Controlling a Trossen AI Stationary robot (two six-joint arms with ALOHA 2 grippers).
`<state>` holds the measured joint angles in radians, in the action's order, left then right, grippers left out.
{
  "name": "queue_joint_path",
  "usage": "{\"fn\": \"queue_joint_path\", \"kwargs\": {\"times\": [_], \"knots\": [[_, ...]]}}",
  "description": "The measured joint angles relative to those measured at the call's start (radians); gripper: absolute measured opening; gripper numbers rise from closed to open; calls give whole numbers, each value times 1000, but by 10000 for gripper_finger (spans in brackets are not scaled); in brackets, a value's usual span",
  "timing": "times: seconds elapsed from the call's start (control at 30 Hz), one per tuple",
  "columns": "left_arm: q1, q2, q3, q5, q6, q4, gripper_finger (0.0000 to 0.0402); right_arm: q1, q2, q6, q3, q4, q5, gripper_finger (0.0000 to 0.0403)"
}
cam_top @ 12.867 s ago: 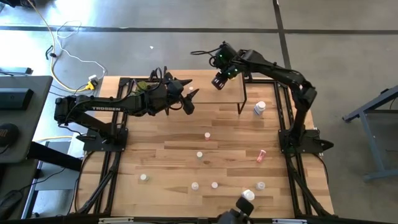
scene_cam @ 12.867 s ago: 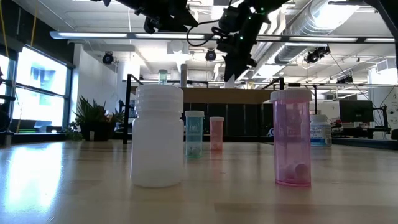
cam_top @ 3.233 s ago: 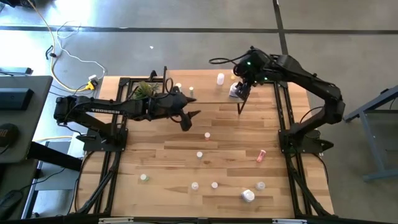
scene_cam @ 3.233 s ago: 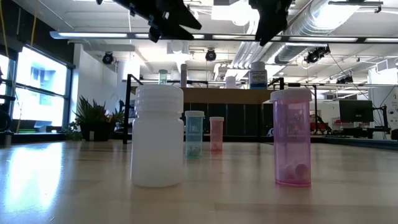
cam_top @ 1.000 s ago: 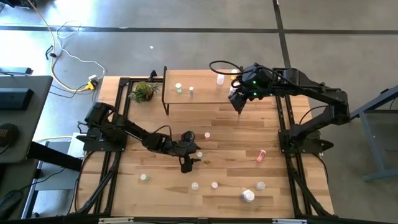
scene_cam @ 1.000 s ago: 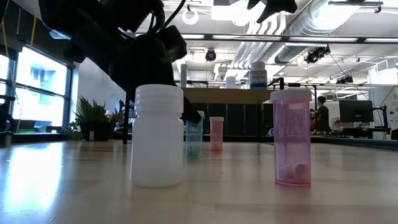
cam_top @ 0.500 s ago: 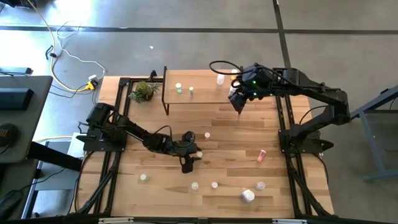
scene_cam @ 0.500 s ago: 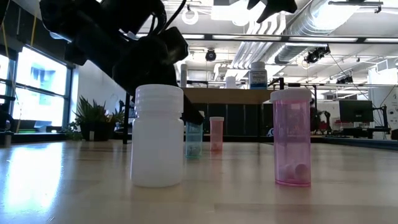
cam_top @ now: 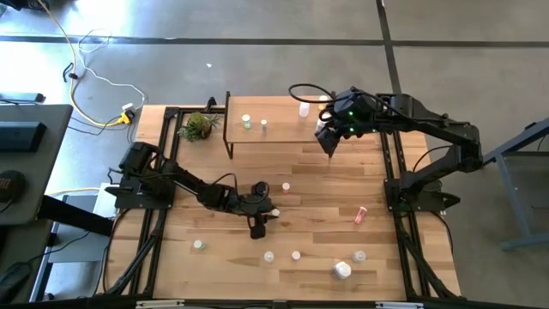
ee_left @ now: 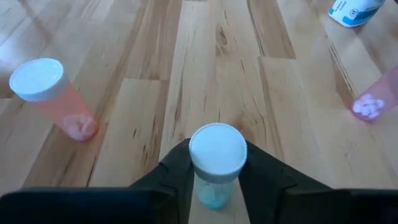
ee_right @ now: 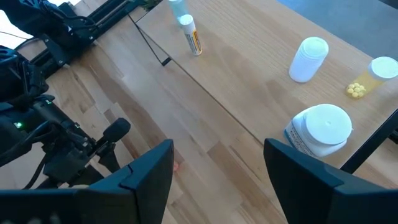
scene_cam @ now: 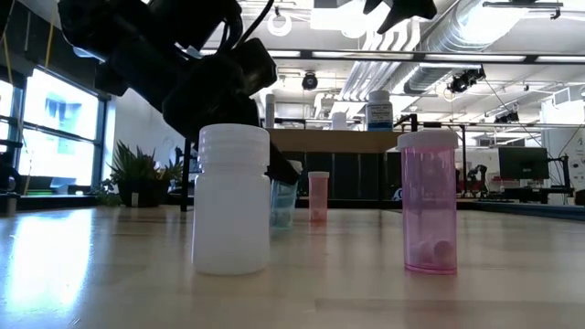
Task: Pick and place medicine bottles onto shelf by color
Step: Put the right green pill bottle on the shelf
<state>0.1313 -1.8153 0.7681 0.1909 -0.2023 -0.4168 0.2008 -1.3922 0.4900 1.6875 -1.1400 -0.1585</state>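
Note:
A small teal bottle with a white cap (ee_left: 216, 152) stands mid-table between the fingers of my left gripper (cam_top: 271, 215), which is shut on it; in the low view the bottle (scene_cam: 281, 206) shows behind a big white one. The shelf (cam_top: 283, 130) stands at the table's far edge on black legs and carries several bottles, among them a larger white one with a blue label (ee_right: 318, 127) at its right end. My right gripper (ee_right: 217, 177) hangs open above that end (cam_top: 326, 137), touching nothing. My left gripper pinches the teal bottle's body just under the white cap (ee_left: 214, 182), one finger (ee_left: 177, 171) on each side. The fingers slant down from the table's left side. The bottle leans a little, and its bottom is at the tabletop (scene_cam: 280, 223).
Loose on the table are a salmon-pink bottle (cam_top: 286, 186), a pink one on its side (cam_top: 359, 215), small ones near the front (cam_top: 198, 245) (cam_top: 268, 256) (cam_top: 296, 255) (cam_top: 359, 255) and a large white one (cam_top: 342, 269). A small plant (cam_top: 199, 125) sits far left.
In the low view the teal bottle, upright a second ago, now leans slightly and has shifted a little beside my left gripper's finger. Both arms have moved since the earlier pictures: the left gripper down to mid-table, the right one up above the shelf.

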Motion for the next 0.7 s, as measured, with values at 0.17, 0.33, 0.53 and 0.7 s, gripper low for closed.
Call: {"fn": "queue_joint_path", "kwargs": {"times": [0.17, 0.33, 0.53, 0.7], "knots": [[-16, 1, 18, -1, -6, -3, 107, 0, 0, 0, 0, 0, 0, 240], [-52, 1, 73, -8, -5, -3, 103, 1, 0, 0, 0, 0, 0, 240], [-129, 1, 156, -104, -5, 3, 106, 1, 0, 0, 0, 0, 0, 240], [-203, 18, 219, -190, -4, 9, 107, 2, 0, 0, 0, 1, -5, 240]]}}
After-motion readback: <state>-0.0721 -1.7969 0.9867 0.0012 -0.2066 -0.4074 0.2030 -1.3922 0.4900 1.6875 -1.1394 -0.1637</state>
